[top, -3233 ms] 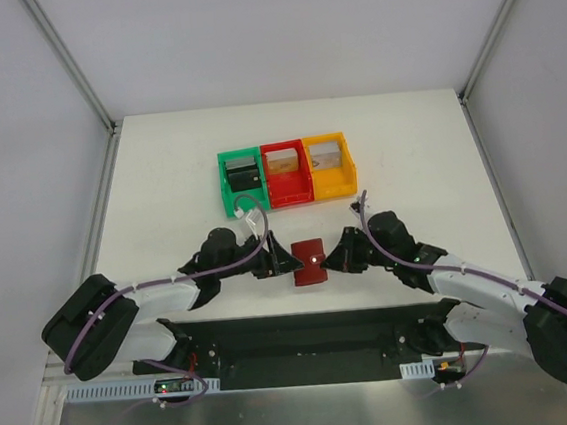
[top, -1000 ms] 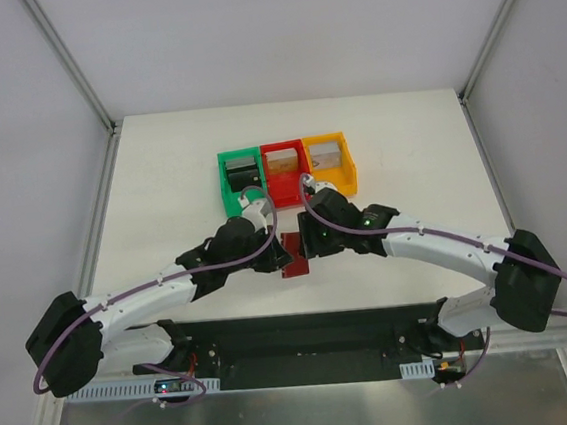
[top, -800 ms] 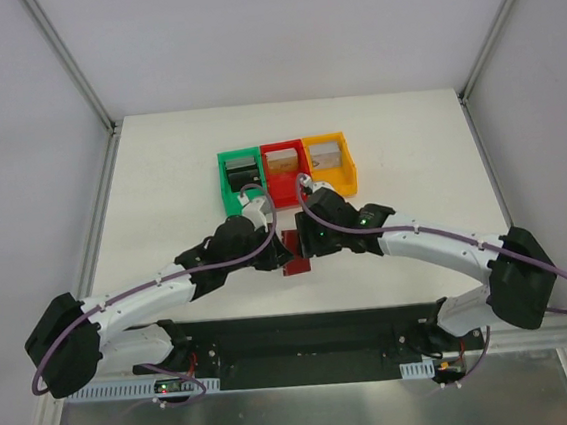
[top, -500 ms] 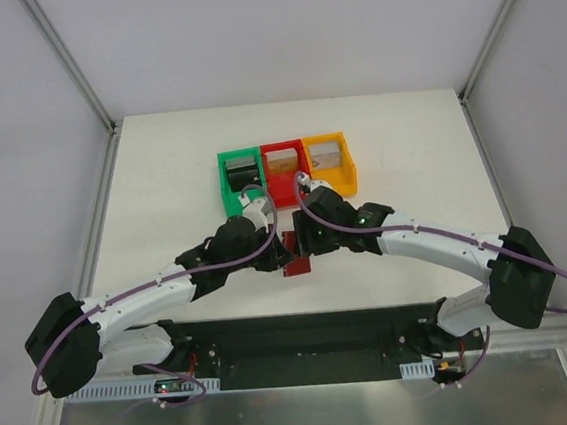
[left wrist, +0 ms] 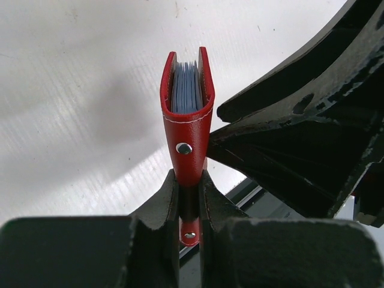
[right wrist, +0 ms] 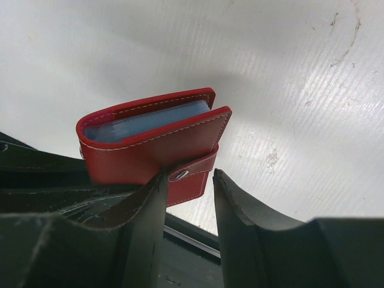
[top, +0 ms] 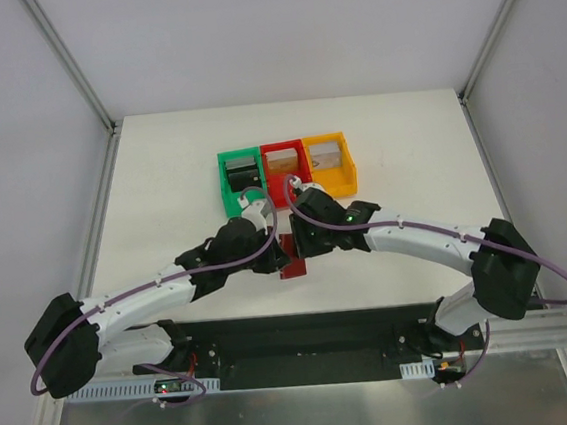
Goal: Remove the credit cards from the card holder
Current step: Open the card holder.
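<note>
The dark red card holder (left wrist: 187,129) stands on edge, and my left gripper (left wrist: 188,183) is shut on its lower end. Pale blue-grey credit cards (left wrist: 187,90) show between its two covers. In the right wrist view the card holder (right wrist: 156,150) lies sideways with the credit cards' (right wrist: 144,123) edges showing. Its snap tab (right wrist: 193,185) hangs between the jaws of my right gripper (right wrist: 189,175). That gripper is open: one finger touches the tab and a gap remains at the other. From above, both grippers meet over the card holder (top: 290,257).
Green (top: 224,186), red (top: 288,198) and orange (top: 351,171) bins stand in a row just behind the grippers, with things inside. The black base rail (top: 305,336) runs along the table's near edge. My right arm (left wrist: 300,132) sits close beside the card holder.
My right gripper has shifted a little left over the card holder and its jaws have opened and are now closing round the snap tab. The left gripper has turned and closed on the card holder.
</note>
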`<state>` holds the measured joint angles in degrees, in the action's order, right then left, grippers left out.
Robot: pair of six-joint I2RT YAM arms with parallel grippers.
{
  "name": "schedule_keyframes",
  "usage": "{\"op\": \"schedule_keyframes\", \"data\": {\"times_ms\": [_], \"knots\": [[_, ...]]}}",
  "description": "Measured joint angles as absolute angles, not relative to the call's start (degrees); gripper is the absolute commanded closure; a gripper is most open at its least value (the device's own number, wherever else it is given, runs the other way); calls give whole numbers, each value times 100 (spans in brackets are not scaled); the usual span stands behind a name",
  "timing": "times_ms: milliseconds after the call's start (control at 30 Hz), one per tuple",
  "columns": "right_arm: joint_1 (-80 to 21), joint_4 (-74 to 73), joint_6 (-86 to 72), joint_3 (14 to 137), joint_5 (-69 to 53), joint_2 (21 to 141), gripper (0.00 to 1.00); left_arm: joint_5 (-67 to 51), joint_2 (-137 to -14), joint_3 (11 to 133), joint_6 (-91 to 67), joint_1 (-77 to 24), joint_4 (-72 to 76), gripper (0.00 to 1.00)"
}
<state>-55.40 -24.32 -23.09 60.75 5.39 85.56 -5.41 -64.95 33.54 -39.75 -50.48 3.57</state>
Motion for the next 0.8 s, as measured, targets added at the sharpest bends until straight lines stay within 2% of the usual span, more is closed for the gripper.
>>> {"op": "schedule_keyframes", "data": {"times_ms": [267,500,667,800], "knots": [[-5566,-2436,-2327,6119,521,8591,67,-475,-6372,3354,-3966,-5072,250,100],[-5601,-2375,-2353,6169,432,8595,82,-379,-6228,3354,-3966,-5105,141,100],[-5618,-2331,-2366,6171,390,8595,100,-370,-6160,3354,-3966,-5109,73,100],[-5616,-2397,-2349,6169,491,8595,100,-351,-6114,3354,-3968,-5109,47,100]]}}
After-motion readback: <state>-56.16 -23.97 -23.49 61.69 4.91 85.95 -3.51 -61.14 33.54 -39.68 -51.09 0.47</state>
